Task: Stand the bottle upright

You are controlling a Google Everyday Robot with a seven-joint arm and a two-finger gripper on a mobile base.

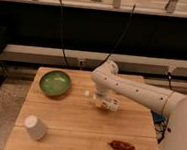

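Observation:
The bottle point(109, 104) is whitish with a pale printed label. It is on its side over the middle of the wooden table point(77, 120), with its white cap end point(87, 93) pointing left. My gripper point(102, 97) comes down from the white arm point(135, 90), which reaches in from the right. The gripper is right over the bottle and partly hides it. I cannot tell whether it holds the bottle.
A green bowl point(55, 81) sits at the table's back left. A plain white cup point(34, 127) stands at the front left. A dark reddish-brown item point(122, 146) lies at the front right. Cables hang behind the table.

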